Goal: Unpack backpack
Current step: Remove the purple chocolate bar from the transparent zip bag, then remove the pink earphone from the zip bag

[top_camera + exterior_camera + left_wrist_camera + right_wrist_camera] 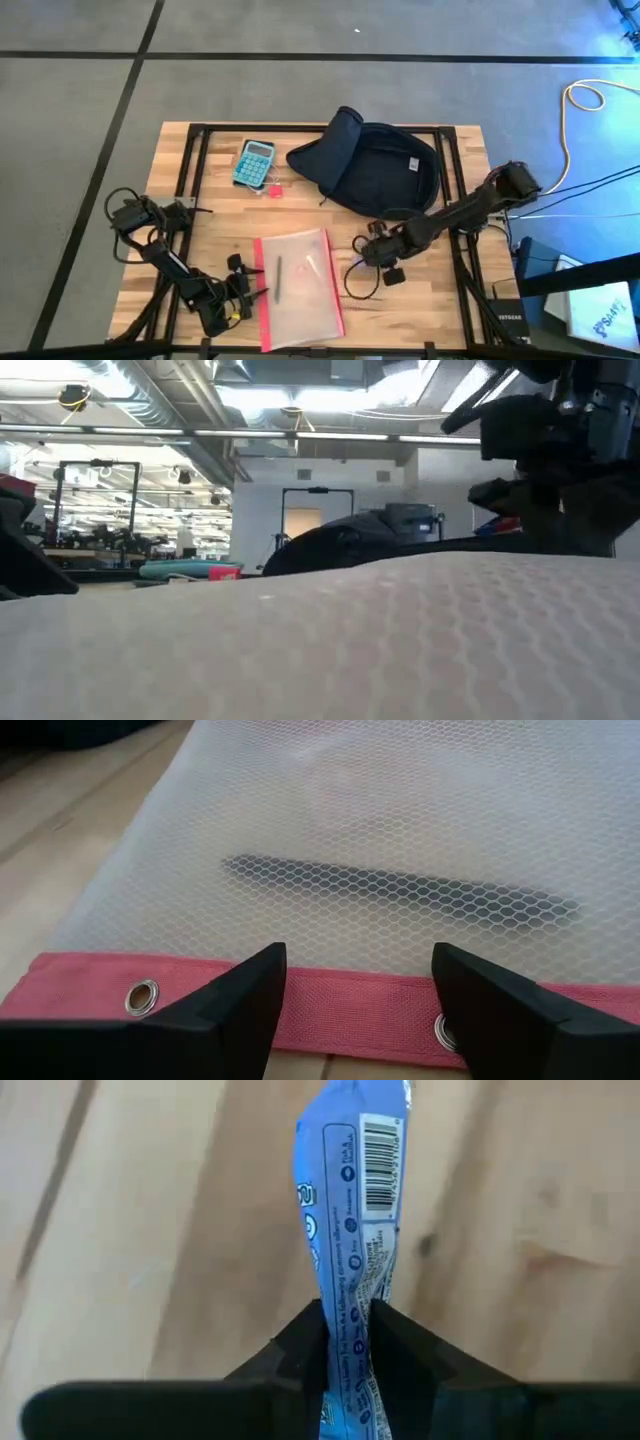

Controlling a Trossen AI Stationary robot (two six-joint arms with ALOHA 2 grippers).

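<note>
**Blue packet pinched over the tabletop, backpack open behind**

The right end effector [347, 1325] is clamped on a blue packet [350, 1190], its two fingers closed on its printed body so the wrapper hangs forward over bare wood. The backpack [375, 170] lies at the far side of the tabletop [440, 290], its flap thrown back and its dark interior showing. The left end effector [358, 988] sits with its fingers spread apart, gripping nothing, at the red edge of the clear mesh pouch [297, 285] near the front.

The likeliest trouble is the hold on the packet: only a thin strip of slick wrapper sits between the fingers, so a quick swing or a brush against the wood could let it slip or twist out. Released from a height, so light a thing might flutter and land off target (perhaps on the pouch). The right arm's trailing cable [362, 285] loops on the wood close by and could snag.

The right wrist view alone shows the packet, with its barcode and print; from above it cannot be made out against the dark arm. The left wrist view reveals a dark pen-like shape [400, 892] inside the pouch and metal eyelets in its red edge. The high and low views place the teal calculator [254, 162] beside the backpack. The low view is mostly blocked by the pouch's mesh.
</note>
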